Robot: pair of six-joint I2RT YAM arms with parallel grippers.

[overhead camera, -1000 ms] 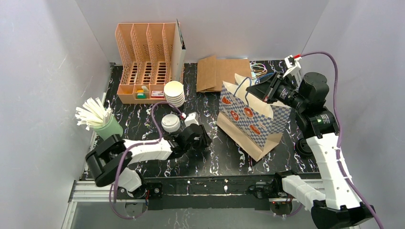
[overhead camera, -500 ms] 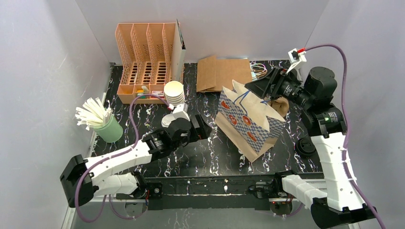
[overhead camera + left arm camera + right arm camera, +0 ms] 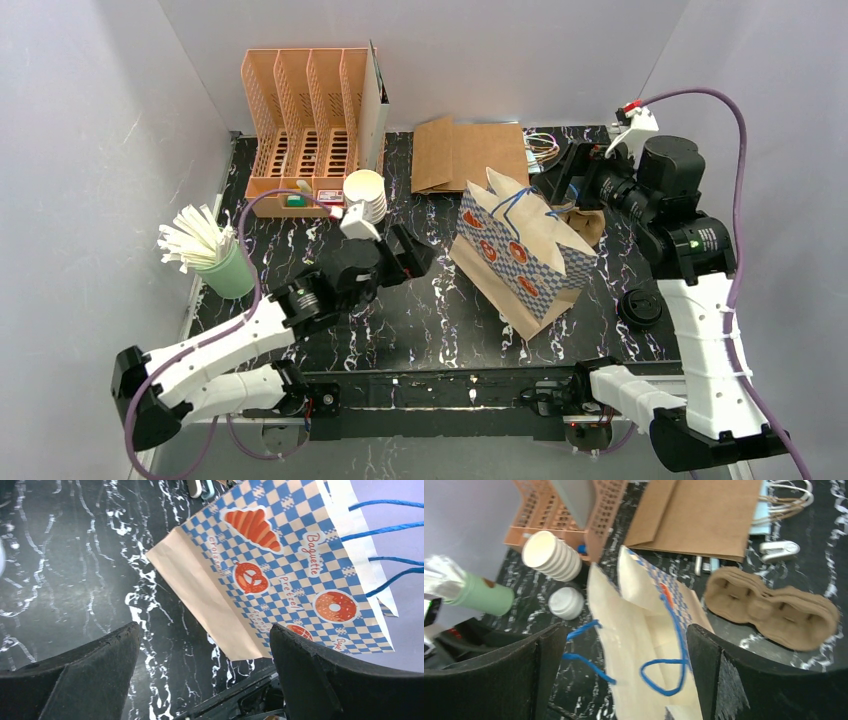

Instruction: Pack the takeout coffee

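Note:
The blue-checked paper bag [image 3: 520, 255] stands open in the middle of the table, its blue handles [image 3: 669, 672] loose. My left gripper [image 3: 412, 255] hovers open just left of the bag, which fills the left wrist view [image 3: 280, 565]; nothing is between its fingers [image 3: 85, 675]. My right gripper [image 3: 562, 178] is open above the bag's far right corner, also with nothing in it. A short stack of white lids stands left of the bag; my left arm hides it in the top view. The brown pulp tray [image 3: 769, 602] lies behind the bag [image 3: 588, 222].
A stack of white paper cups [image 3: 365, 195] stands by the orange organiser [image 3: 300, 130]. A green cup of white straws [image 3: 225, 265] is at the left edge. Flat brown bags [image 3: 465, 150] lie at the back. A round black item [image 3: 640, 308] sits at the right.
Both grippers have opened. The right one let go of the bag's top and pulled back to the right. The left arm reached forward over the white lids.

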